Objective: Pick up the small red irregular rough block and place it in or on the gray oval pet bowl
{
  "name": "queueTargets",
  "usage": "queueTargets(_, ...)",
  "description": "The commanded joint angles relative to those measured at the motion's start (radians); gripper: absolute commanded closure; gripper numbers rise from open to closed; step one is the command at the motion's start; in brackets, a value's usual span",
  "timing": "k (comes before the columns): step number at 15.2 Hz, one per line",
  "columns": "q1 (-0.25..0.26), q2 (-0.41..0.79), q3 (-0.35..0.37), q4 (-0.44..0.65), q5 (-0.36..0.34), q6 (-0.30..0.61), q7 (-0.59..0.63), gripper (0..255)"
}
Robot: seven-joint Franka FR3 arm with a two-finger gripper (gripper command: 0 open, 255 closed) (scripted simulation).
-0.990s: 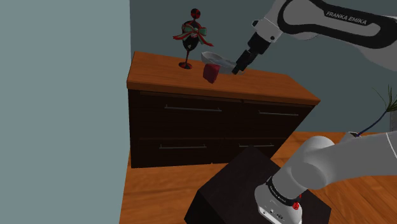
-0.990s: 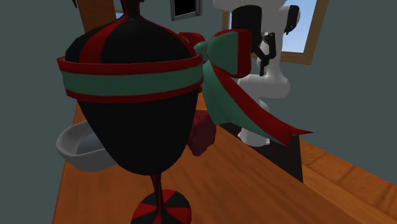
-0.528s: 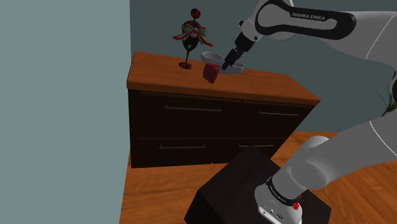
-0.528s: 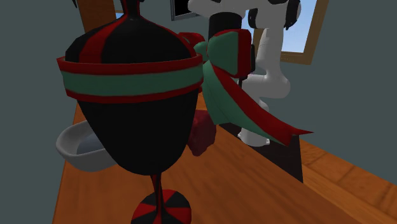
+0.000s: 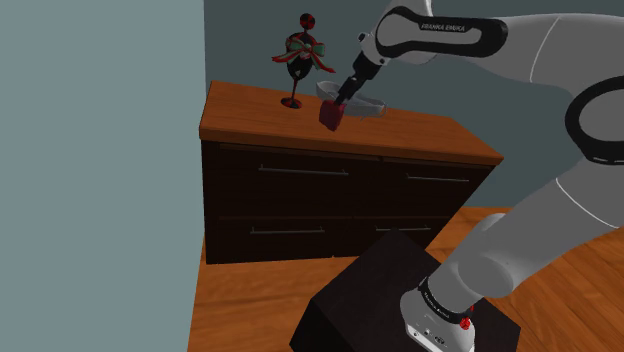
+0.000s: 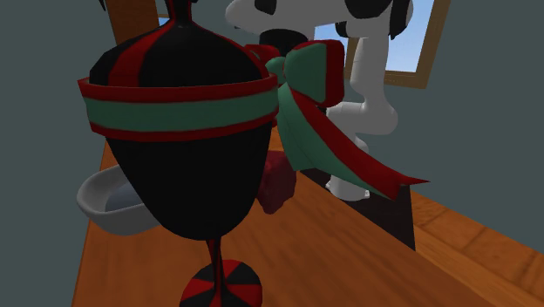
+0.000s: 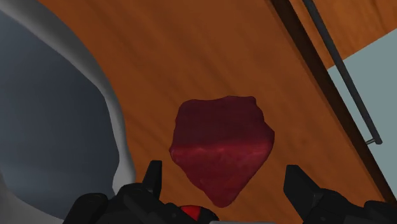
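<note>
I see my jaws spread wide with the rough red block [image 7: 222,149] between them, lying on the brown dresser [image 7: 191,51] top just beside the gray bowl [image 7: 118,137], and a black cup with a bow [image 5: 298,47] farther off.

Block [image 7: 221,147]: dark red, mottled, with a lighter red band across its lower half.
Bowl [image 7: 118,137]: pale grey rim, blue-grey inside.
Tabletop [image 7: 191,51]: orange-brown, streaked wood grain.
Drawers [image 5: 300,205]: near-black brown; handles [image 5: 303,172] grey.
Goblet [image 6: 187,131]: black with red stripes and a green band edged in red; foot in black and red wedges.
Bow [image 6: 307,74]: green and red.
Jaws: black.
Arm [image 5: 560,60]: white, dark joints.
Stand [image 5: 380,295]: black.
Wall [image 5: 100,150]: flat grey-blue.
Floor [image 5: 240,310]: orange wood.
</note>
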Motion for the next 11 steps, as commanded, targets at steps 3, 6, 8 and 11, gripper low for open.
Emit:
queueTargets(3,0.002,0.028,0.0,-0.019,0.006,0.048,-0.005,0)
queueTargets(6,0.003,0.037,0.0,-0.029,0.009,0.067,-0.006,0)
queueTargets(8,0.003,0.037,0.0,-0.029,0.009,0.067,-0.006,0)
queueTargets(11,0.003,0.037,0.0,-0.029,0.009,0.067,-0.006,0)
